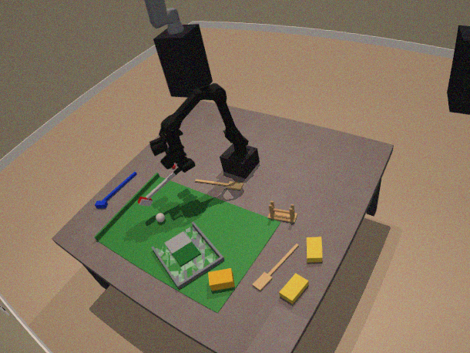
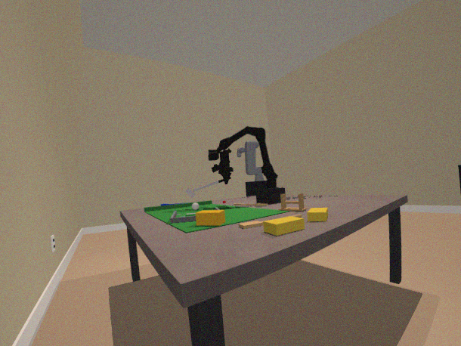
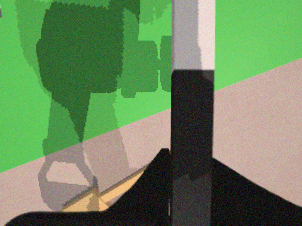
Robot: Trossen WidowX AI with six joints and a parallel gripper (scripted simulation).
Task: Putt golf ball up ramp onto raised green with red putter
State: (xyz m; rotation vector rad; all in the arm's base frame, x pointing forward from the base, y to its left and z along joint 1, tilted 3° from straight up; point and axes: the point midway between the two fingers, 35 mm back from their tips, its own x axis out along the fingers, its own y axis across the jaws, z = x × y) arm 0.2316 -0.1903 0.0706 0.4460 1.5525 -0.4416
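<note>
My gripper (image 1: 180, 169) (image 2: 225, 181) (image 3: 179, 155) is shut on the black grip of the red putter (image 1: 159, 186) (image 2: 205, 186) (image 3: 192, 43). The pale shaft slants down and away from the fingers, with the red and grey putter head (image 1: 145, 200) (image 2: 190, 193) held in the air. In the top view the head appears above and left of the white golf ball (image 1: 160, 217) (image 2: 195, 206), which rests on the green mat (image 1: 246, 239) (image 2: 249, 214). The pale ramp (image 1: 178, 241) leads to the darker raised green (image 1: 186, 253), inside grey walls (image 1: 208, 241) (image 2: 185, 219). No ball shows on the raised green.
A green rail (image 1: 126, 207) edges the mat, with a blue club (image 1: 120, 187) beyond it. A wooden club (image 1: 212, 182) lies near the arm base, another (image 1: 284, 258) near two yellow blocks (image 1: 314, 250) (image 1: 293, 288). A wooden stand (image 1: 282, 219) (image 2: 292, 208) and orange block (image 1: 221, 280) (image 2: 210, 218) stand nearby.
</note>
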